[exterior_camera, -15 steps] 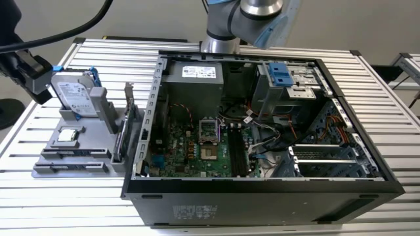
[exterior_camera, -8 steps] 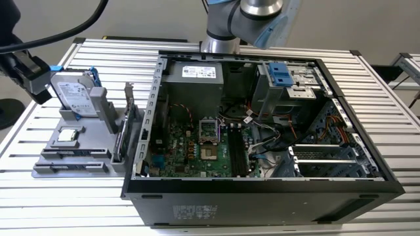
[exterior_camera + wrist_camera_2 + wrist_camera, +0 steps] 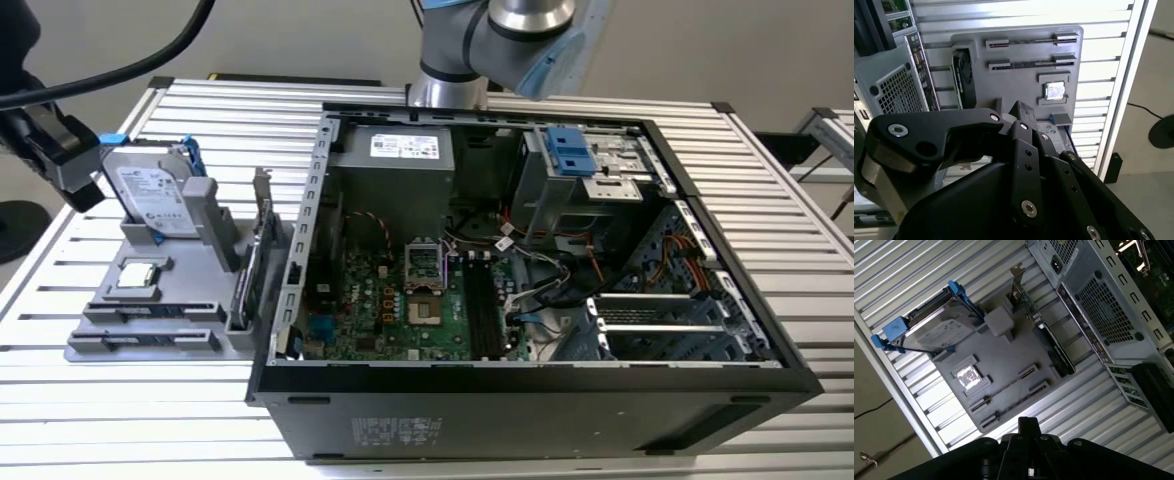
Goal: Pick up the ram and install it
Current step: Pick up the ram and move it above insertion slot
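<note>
Lying in a grey tray [image 3: 1019,350], the ram [image 3: 1004,388] neighbours a white-labelled drive [image 3: 936,335].

Below the claw [image 3: 1026,437], the holder [image 3: 1004,355] lies on the surface [image 3: 914,280] beside the computer case [image 3: 1114,300], carrying the ram [image 3: 1004,388] at one end, the hard drive [image 3: 936,335] at the other and the processor [image 3: 970,376] between.

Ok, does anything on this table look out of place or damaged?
Nothing stands out. The ram sits straight in the gray holder, the drive and card stand in their slots beside it, and the open case shows no visible damage.
</note>
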Robot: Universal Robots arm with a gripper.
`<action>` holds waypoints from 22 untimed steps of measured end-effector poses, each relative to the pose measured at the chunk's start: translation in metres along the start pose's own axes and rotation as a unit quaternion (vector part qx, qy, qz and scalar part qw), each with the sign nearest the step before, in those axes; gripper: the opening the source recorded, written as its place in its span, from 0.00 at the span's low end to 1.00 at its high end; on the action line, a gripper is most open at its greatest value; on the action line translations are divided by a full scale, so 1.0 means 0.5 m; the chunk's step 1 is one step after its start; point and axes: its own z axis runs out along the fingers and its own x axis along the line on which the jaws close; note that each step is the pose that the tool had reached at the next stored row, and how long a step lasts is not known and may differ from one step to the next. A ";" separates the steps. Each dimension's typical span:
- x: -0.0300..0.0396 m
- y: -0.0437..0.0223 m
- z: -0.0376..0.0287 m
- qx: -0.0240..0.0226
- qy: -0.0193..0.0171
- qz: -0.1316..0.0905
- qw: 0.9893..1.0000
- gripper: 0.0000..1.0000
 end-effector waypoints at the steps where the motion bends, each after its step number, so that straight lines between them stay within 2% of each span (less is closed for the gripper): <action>1: 0.000 0.000 0.000 0.000 0.000 0.001 1.000 0.00; 8: 0.001 -0.001 0.000 0.000 0.000 0.011 1.000 0.00; 13: 0.002 -0.002 0.000 -0.001 -0.001 0.026 1.000 0.00; 22: 0.003 -0.003 0.000 -0.002 -0.003 0.066 0.998 0.00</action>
